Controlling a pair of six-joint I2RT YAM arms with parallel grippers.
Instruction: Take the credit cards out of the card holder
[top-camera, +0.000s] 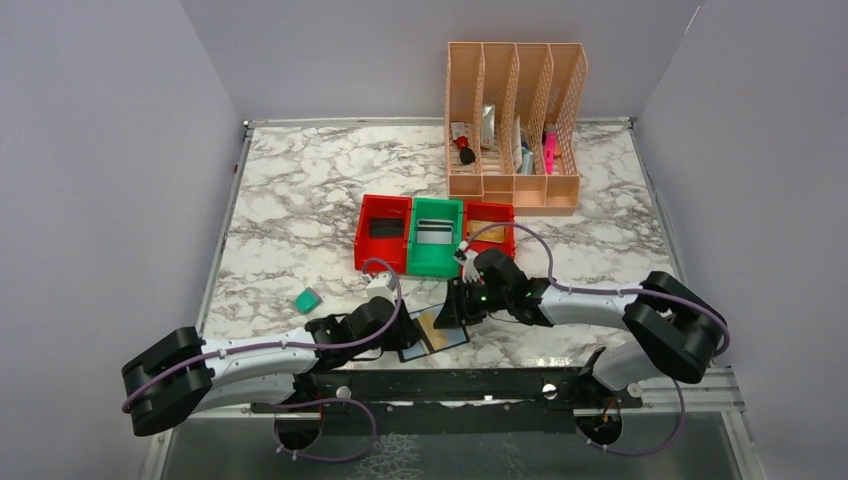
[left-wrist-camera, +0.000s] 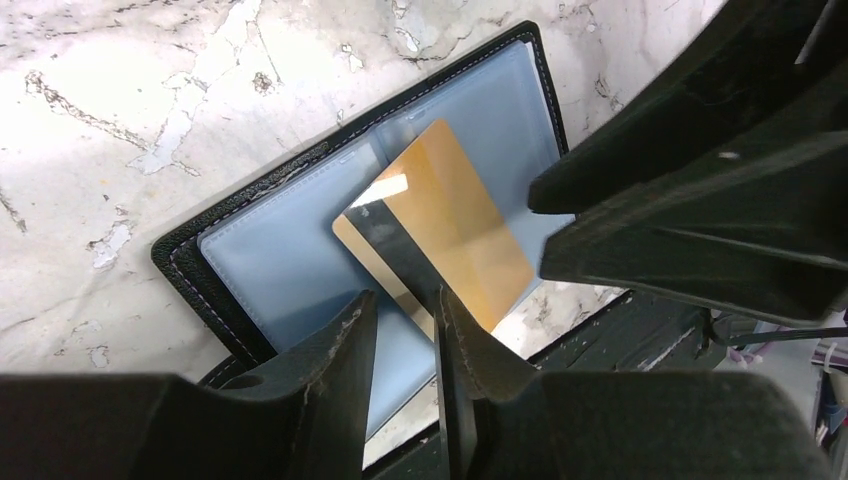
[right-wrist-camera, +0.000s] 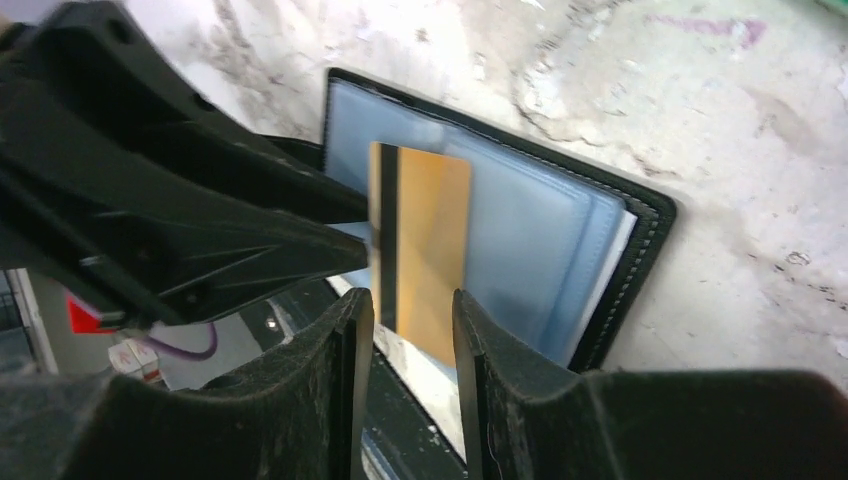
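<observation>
The black card holder (top-camera: 447, 337) (left-wrist-camera: 270, 260) (right-wrist-camera: 540, 230) lies open on the marble near the table's front edge, its blue-grey inside facing up. A gold credit card (top-camera: 427, 320) (left-wrist-camera: 450, 230) (right-wrist-camera: 430, 230) with a black stripe lies tilted across the holder's inside. My left gripper (top-camera: 403, 325) (left-wrist-camera: 403, 320) is open, its tips at the card's striped edge. From the other side my right gripper (top-camera: 455, 305) (right-wrist-camera: 410, 310) is open too, with the card showing through the gap. I cannot tell whether either gripper touches the card.
Two red bins (top-camera: 383, 232) (top-camera: 490, 228) and a green bin (top-camera: 436, 235) stand in a row just behind the grippers. A peach file rack (top-camera: 515, 125) is at the back. A small teal object (top-camera: 307, 299) lies to the left. A black rail (top-camera: 450, 385) runs along the front edge.
</observation>
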